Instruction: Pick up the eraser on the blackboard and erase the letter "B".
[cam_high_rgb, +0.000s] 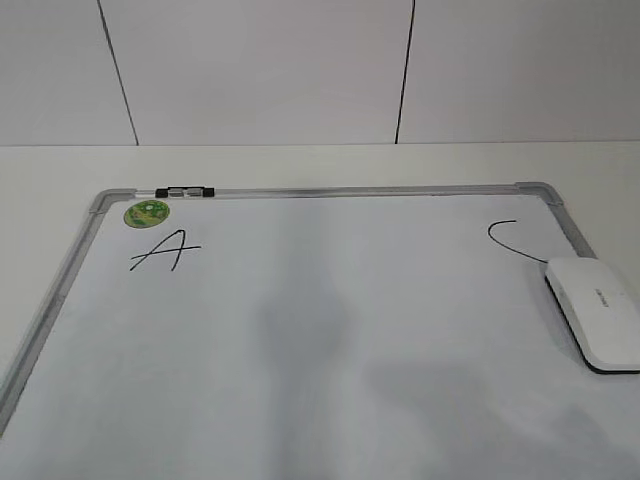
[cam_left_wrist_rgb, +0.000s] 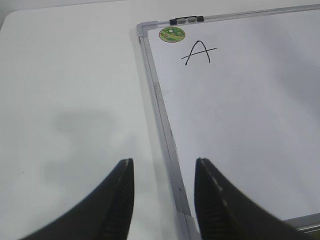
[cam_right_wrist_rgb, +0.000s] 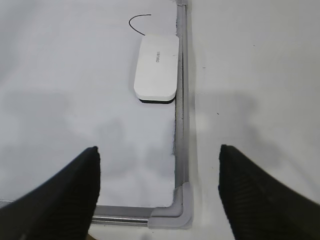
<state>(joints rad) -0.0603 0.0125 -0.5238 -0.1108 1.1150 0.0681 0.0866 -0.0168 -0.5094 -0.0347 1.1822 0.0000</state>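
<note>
Only the robot's two claws show, each from its own wrist camera. The left claw has two matte black fingers that taper to rounded tips, and the inner face of one carries a fine ribbed texture with a pale worn edge. The right claw has the same black fingers, broader at the base, with faint ridges on the inner faces. No cables, screws or markings are visible.

A white table is filling the lower frame, carrying the whiteboard, which is lying flat across its centre and reaching the bottom edge.
</note>
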